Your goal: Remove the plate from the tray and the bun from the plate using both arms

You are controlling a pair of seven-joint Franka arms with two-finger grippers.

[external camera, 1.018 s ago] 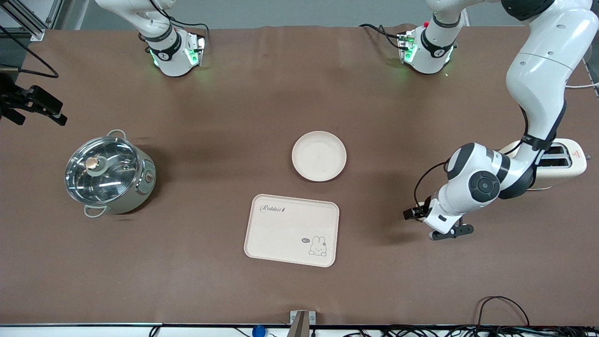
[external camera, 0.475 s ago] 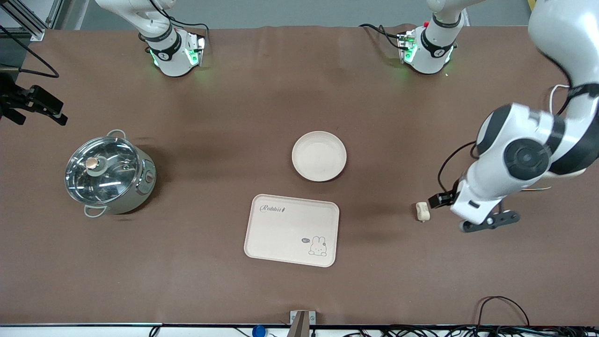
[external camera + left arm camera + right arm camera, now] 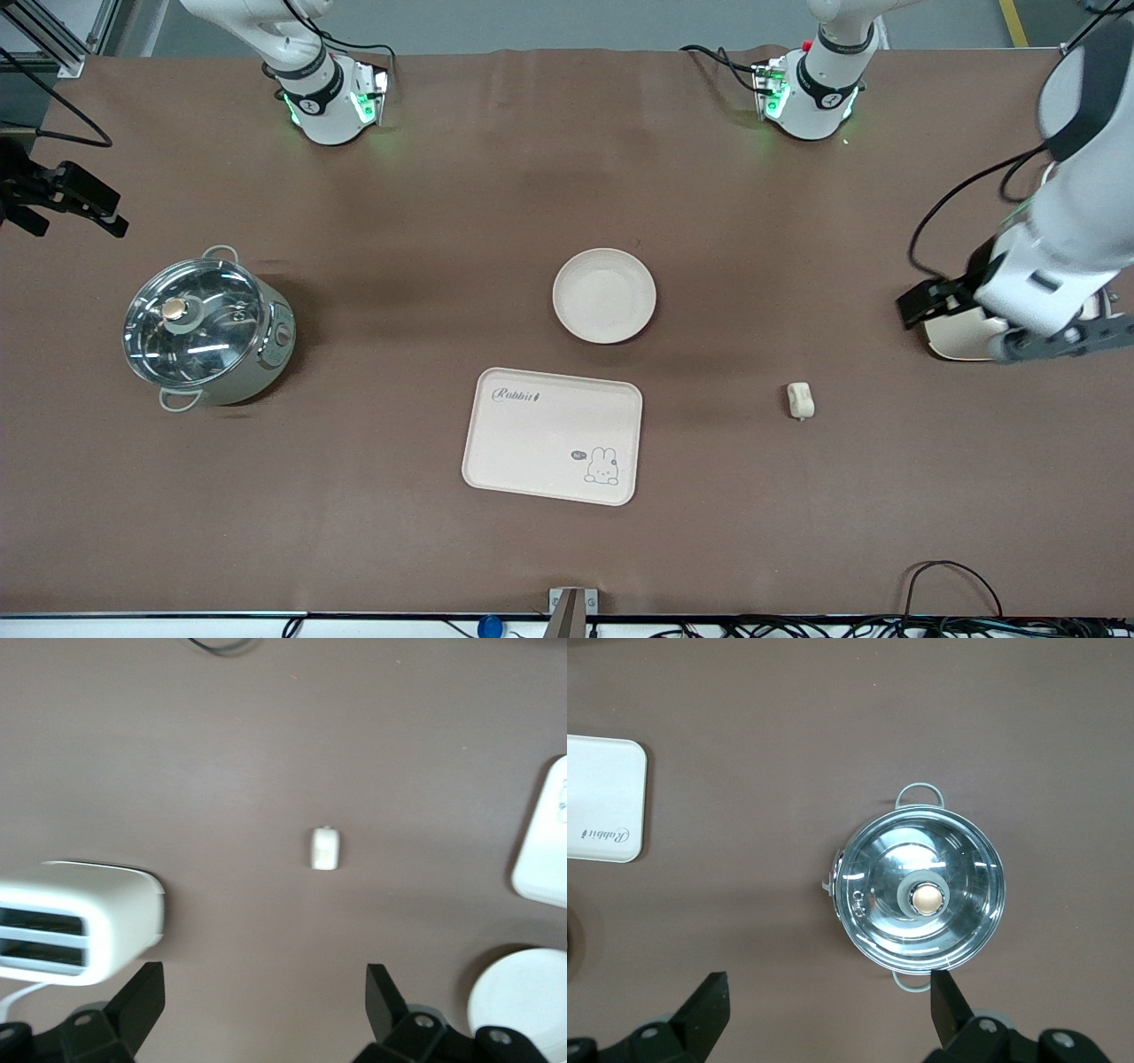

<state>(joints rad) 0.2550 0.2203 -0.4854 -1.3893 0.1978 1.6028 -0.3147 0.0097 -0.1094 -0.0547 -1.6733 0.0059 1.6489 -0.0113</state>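
Note:
The round cream plate (image 3: 604,295) lies mid-table, just farther from the front camera than the rabbit tray (image 3: 552,436). It also shows in the left wrist view (image 3: 523,1001). The small pale bun (image 3: 800,400) lies on the cloth beside the tray, toward the left arm's end, and shows in the left wrist view (image 3: 325,849). My left gripper (image 3: 263,983) is open and empty, high over the cloth between the bun and the toaster. My right gripper (image 3: 830,992) is open and empty, high over the cloth beside the pot. It is at the left edge of the front view.
A steel pot with a glass lid (image 3: 205,328) stands toward the right arm's end and shows in the right wrist view (image 3: 919,895). A cream toaster (image 3: 952,341) stands at the left arm's end, partly hidden by the left arm. The tray's corner (image 3: 602,797) shows too.
The left gripper has risen and drawn away from the bun toward the toaster. The bun stays lying on the cloth where the gripper was. Plate, tray and pot have not moved.

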